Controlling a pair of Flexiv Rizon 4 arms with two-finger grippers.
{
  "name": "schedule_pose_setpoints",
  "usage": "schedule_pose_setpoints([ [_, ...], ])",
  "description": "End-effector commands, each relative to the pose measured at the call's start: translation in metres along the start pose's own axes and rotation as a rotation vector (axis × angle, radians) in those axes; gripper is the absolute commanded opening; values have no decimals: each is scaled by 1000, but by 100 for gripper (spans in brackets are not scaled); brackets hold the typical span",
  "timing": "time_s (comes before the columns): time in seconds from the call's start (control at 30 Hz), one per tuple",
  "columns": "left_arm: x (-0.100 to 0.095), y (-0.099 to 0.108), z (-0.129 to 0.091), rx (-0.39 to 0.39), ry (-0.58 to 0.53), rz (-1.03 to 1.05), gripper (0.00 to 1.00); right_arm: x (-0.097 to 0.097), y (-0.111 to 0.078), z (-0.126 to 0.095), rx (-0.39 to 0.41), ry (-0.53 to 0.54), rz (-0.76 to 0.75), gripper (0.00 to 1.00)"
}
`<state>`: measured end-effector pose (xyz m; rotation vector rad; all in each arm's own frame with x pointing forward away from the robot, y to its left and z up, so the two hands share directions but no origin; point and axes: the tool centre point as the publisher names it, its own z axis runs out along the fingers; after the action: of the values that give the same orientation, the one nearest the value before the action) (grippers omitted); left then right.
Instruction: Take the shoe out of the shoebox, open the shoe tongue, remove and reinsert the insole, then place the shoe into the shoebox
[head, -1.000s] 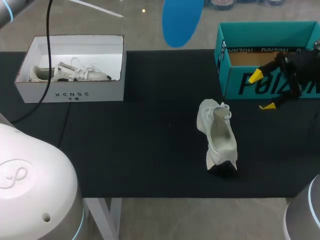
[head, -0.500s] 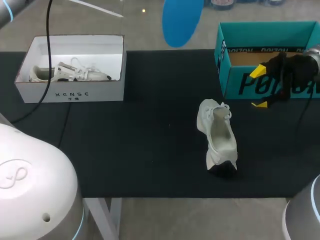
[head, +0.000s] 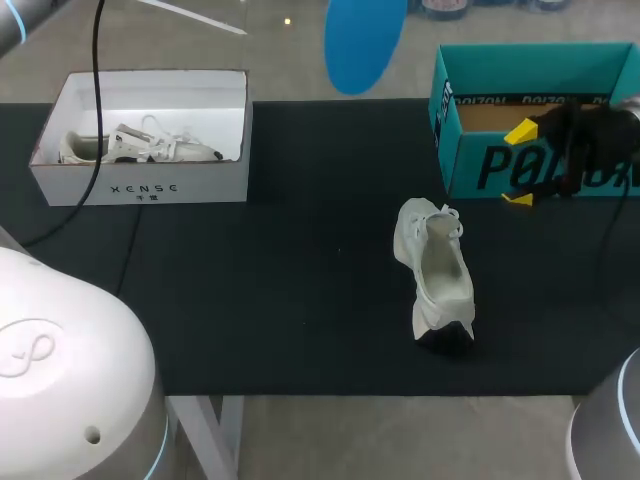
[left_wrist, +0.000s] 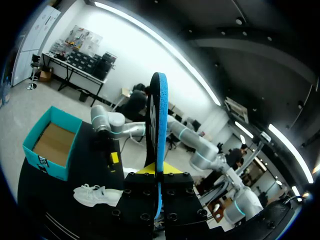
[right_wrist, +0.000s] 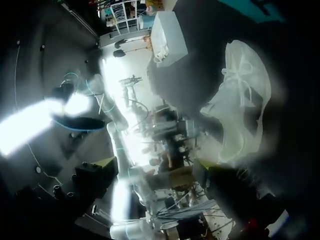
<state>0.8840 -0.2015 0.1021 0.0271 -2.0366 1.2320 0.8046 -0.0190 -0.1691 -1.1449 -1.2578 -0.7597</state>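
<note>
Nearest, the white lace-up sneaker (head: 435, 272) stands unheld on the black desk (head: 260, 300), out of its box with its opening upward. Beyond the sneaker and to its right, the right tool (head: 519, 165) hangs empty with its yellow-tipped fingers wide apart, in front of the open teal cardboard shoebox (head: 470, 110). Well left of the sneaker sits a white cardboard box (head: 140, 185) with another pale shoe (head: 140, 148) inside. Farthest, high beyond the sneaker, is the blue foam insole (head: 365, 40). The head view cuts off its holder, and only the left wrist view shows the left tool (left_wrist: 159, 172) clamped on its lower end. My judgement is that pressing the insole in while nothing steadies the sneaker could tip or shove it, and the soft insole may buckle at the collar.
</note>
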Motion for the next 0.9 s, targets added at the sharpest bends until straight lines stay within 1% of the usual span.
schedule_pose_setpoints([
  [0.03,0,1,0,1,-2,1,0,16,-22,18,-173,-32,-7,100],
  [0.17,0,1,0,1,-2,1,0,22,-20,23,-169,-10,-11,100],
  [0.4,0,1,0,1,-2,1,0,32,-1,40,-167,26,-6,100],
  [0.5,0,1,0,1,-2,1,0,35,4,47,-136,39,-20,100],
  [0.53,0,1,0,1,-2,1,0,37,4,50,-121,29,-18,100],
  [0.9,0,1,0,1,-2,1,0,37,4,50,-121,29,-18,100],
])
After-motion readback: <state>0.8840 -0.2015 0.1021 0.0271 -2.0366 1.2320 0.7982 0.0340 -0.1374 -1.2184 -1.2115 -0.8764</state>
